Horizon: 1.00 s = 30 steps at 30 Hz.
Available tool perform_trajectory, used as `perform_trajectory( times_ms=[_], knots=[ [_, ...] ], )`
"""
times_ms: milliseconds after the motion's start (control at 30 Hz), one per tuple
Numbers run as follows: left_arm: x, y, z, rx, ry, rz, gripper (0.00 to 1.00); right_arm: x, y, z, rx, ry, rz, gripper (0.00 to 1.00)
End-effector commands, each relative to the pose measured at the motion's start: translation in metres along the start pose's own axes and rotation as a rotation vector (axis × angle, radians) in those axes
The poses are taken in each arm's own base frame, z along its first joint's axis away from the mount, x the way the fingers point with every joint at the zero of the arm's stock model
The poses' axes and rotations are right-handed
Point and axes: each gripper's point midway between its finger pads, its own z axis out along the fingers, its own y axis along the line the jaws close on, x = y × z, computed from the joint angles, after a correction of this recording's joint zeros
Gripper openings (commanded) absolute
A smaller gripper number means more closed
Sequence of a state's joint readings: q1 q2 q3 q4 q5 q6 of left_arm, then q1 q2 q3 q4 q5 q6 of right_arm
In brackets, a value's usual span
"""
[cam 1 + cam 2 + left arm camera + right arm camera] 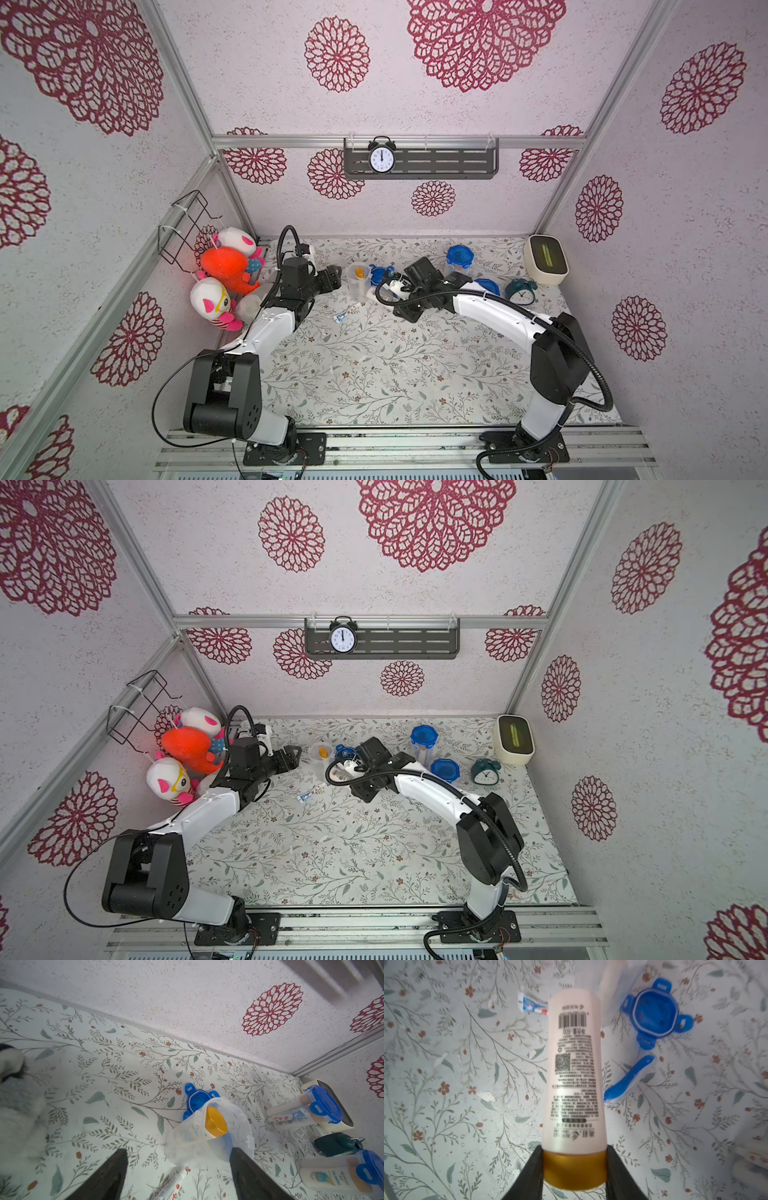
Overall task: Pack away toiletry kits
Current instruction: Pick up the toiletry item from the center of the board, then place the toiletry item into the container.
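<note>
An open clear jar (358, 279) (209, 1132) stands at the table's back middle, with a white bottle with an orange cap (215, 1123) inside. My left gripper (337, 277) (178, 1151) is open just to its left, its fingers above the table and short of the jar. My right gripper (574, 1151) is shut on the orange cap of a second white bottle (573, 1064) (392, 286), held above the table right of the jar. A toothpaste tube (347, 312) (532, 1005), a blue lid (654, 1016) (197, 1099) and a blue toothbrush (629, 1080) lie loose nearby.
Two closed jars with blue lids (459, 257) (487, 286) stand behind my right arm. A teal alarm clock (520, 291) and a cream box (545, 259) sit at the back right. Plush toys (224, 274) pile against the left wall.
</note>
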State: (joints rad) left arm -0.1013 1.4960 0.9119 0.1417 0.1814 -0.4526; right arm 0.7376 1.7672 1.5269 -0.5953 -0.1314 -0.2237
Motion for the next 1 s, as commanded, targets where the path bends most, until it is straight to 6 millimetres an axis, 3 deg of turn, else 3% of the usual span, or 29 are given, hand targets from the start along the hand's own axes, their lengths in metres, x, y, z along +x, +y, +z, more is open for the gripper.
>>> perform_trajectory(
  times_ms=[0,300,600,733,967],
  knots=[
    [-0.036,-0.007,0.009,0.075,-0.105,0.037,0.83,-0.016,-0.001,-0.032,-0.014,0.016,0.052,0.31],
    [-0.049,-0.035,0.025,0.27,-0.132,0.065,0.82,-0.054,-0.003,-0.028,-0.109,0.13,0.159,0.29],
    [-0.032,-0.057,0.038,0.404,-0.064,0.129,0.77,-0.07,-0.021,-0.025,-0.074,0.106,0.277,0.28],
    [-0.017,-0.075,0.039,0.507,-0.004,0.161,0.68,-0.072,-0.02,-0.017,-0.079,0.101,0.278,0.28],
    [-0.006,-0.078,0.037,0.52,0.028,0.147,0.58,-0.077,-0.023,0.0,-0.086,0.091,0.265,0.29]
  ],
)
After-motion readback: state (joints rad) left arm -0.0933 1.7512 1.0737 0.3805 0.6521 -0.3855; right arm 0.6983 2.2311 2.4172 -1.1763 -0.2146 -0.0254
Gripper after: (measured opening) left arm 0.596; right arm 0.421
